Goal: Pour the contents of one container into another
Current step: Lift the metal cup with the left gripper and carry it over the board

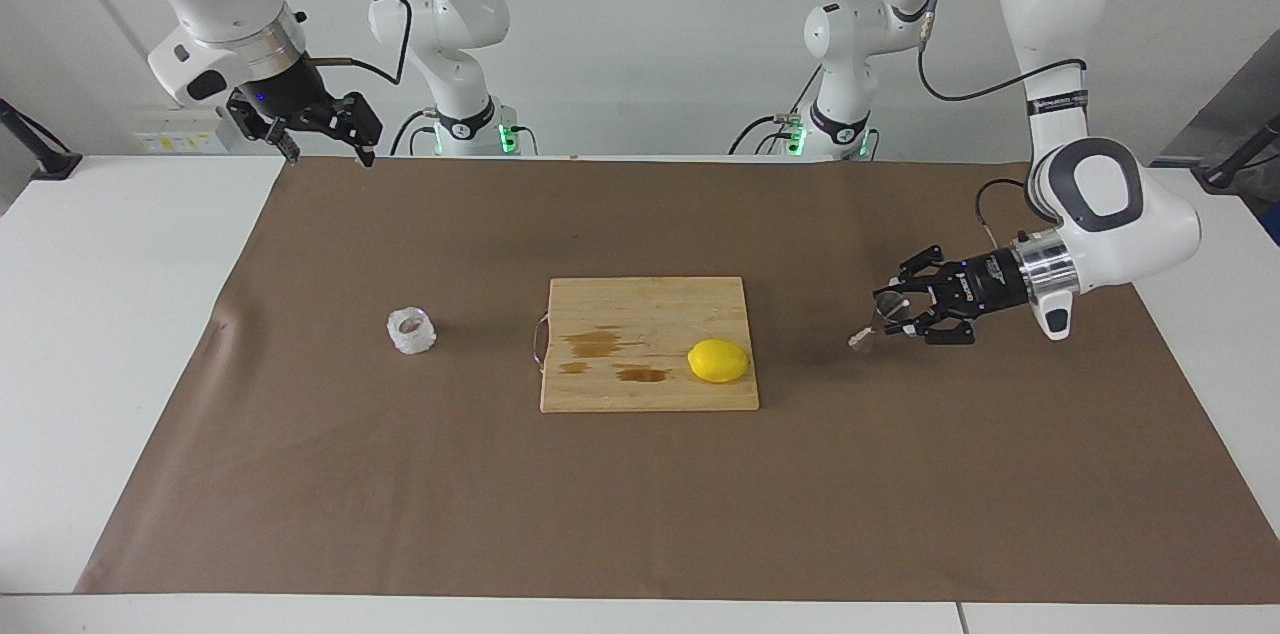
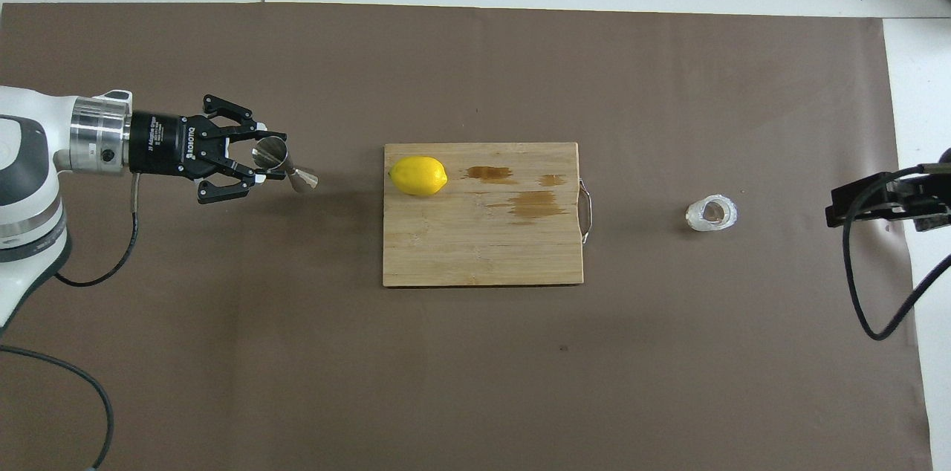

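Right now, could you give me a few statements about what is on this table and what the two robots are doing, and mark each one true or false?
1. The left gripper holds the steel jigger. True.
2. The lemon lies on the brown paper. False: it lies on the cutting board.
3. The glass cup stands apart from the board, toward the right arm's end. True.
4. The right gripper holds the glass cup. False: it is open, raised and holds nothing.

Left arm reaches in low from its end, wrist level, left gripper (image 1: 893,316) clamped on the steel jigger (image 1: 872,326), in the air beside the cutting board (image 1: 648,344). Right gripper (image 1: 322,150) waits high, fingers spread.
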Robot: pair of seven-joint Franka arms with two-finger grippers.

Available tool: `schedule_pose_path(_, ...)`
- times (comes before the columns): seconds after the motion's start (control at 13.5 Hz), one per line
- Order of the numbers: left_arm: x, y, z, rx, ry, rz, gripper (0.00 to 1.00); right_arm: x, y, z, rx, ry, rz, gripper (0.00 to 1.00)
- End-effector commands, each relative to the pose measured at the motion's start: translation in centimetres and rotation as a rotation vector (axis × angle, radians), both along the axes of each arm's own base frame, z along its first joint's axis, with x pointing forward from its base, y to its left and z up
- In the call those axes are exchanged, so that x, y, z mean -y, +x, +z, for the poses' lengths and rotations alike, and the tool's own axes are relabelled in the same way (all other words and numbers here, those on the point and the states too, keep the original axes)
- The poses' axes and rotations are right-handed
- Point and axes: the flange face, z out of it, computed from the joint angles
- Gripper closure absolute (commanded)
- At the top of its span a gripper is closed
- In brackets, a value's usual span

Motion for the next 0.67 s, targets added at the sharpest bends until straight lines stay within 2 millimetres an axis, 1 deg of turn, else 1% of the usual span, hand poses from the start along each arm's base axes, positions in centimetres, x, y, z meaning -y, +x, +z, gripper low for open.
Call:
schedule_pose_path(0.0,4.1,-0.6,1.3,-0.006,-0.012,0.031,1.0,-0.4,-0.3,0.3,-0.001,0.024,-0.007,0.0)
schedule_pose_path(0.15,9.0,-1.5,1.9,0.0,-0.023,0.047,1.0,-0.4,-0.3,0.3,-0.001,0.024,-0.007,0.0)
schedule_pose_path(0.22,10.9,-2.0,2.0,0.004,-0.027,0.056,1.0,-0.4,-0.3,0.2,-0.003,0.024,-0.007,0.0)
schedule_pose_path(0.37,14.7,-3.1,1.9,-0.005,-0.045,0.069,1.0,-0.5,-0.3,0.3,-0.003,0.024,-0.005,0.0)
schedule_pose_path(0.59,20.4,-5.3,1.0,0.002,-0.038,0.139,1.0,-0.2,-0.3,0.2,-0.004,0.024,-0.011,0.0)
